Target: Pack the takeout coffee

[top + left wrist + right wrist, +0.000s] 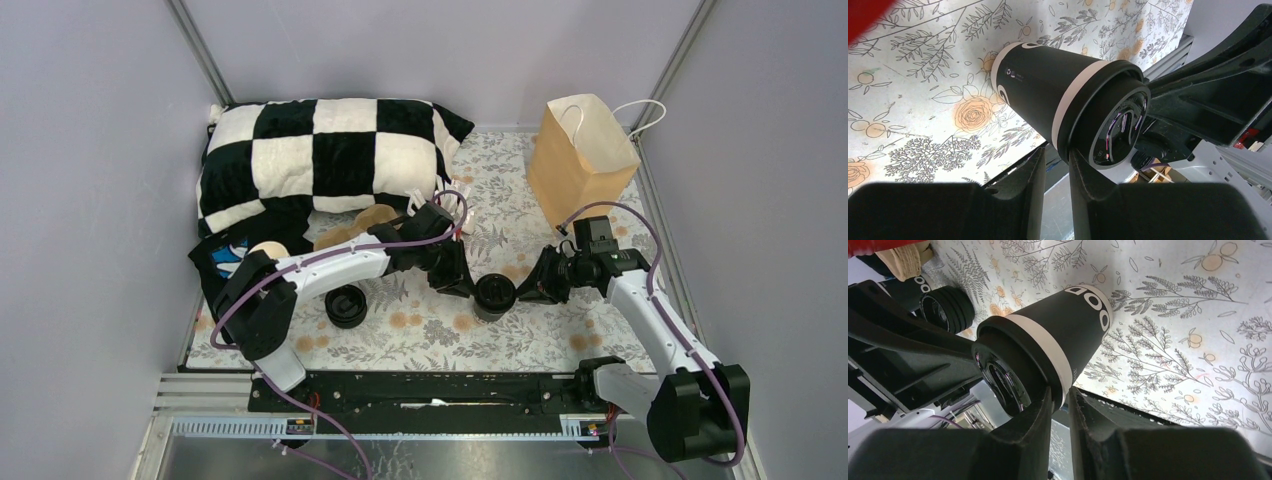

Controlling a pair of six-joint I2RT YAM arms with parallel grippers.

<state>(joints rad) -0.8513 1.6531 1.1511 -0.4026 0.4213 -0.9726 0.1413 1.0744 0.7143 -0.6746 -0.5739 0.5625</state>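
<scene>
While lidded cup stands mid-frame on desk, left tool and right tool each pinch its lid rim from opposite sides.

**Right wrist view, upper centre.** The lidded coffee cup carries large white capitals near its base, reading "OOD". The lettering runs on round the wall out of sight, so the whole word cannot be told.

**Right wrist view, upper left.** The second lidded cup shows two white letters, "OO", on its dark side.

**Left wrist view, upper centre.** The lidded coffee cup bears a small round white emblem with fine print beside it, too small to read. Curved white strokes near its base are parts of letters cut off by the wall's curve.

**Top external view, left.** A dark object bears a blue-and-white print, illegible.
</scene>
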